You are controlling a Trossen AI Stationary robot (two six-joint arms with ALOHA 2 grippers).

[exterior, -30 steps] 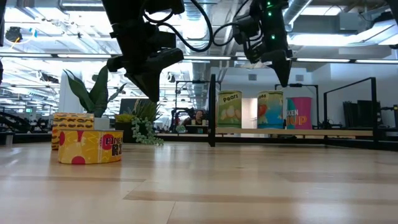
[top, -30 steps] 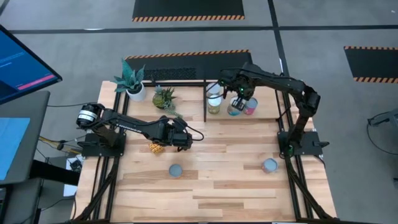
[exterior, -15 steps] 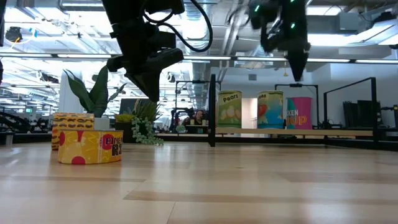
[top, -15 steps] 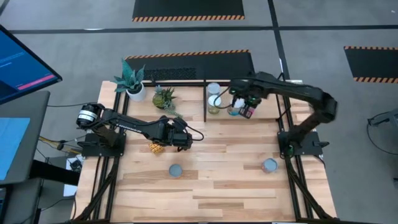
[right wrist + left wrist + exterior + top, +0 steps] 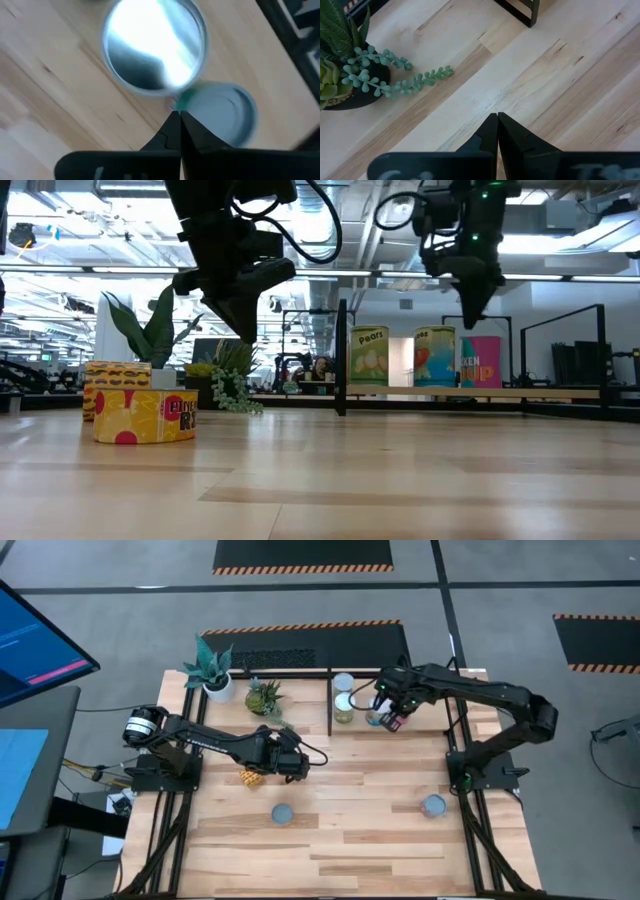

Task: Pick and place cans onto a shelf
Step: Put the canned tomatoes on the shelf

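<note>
At the table's left rear stand two potted plants, a spiky-leaved one (image 5: 210, 668) in a white pot and a trailing succulent (image 5: 264, 697) beside it. The left gripper (image 5: 297, 766) hangs above the middle of the table with its fingers (image 5: 496, 131) clenched together, grasping nothing. Just beside it sits a yellow patterned tin, and the low view shows a second, shorter yellow can, of pineapple, in front of it. Nearer the front edge this pineapple can with a blue-grey top (image 5: 283, 814) stands alone on the wood.

The shelf (image 5: 331, 700) lies at the rear centre, its black upright dividing the bay from the plants. Four cans stand on its base: a green pears can (image 5: 368, 357) with another behind it, a light blue one (image 5: 434, 357) and a pink-red one (image 5: 482, 361). The right gripper (image 5: 392, 721) hovers above these, jaws pressed shut and empty; its wrist view looks down on two round tops, one silver (image 5: 155, 46), one pale blue-grey (image 5: 222, 115). Another can (image 5: 433, 805) stands near the right arm's base.
</note>
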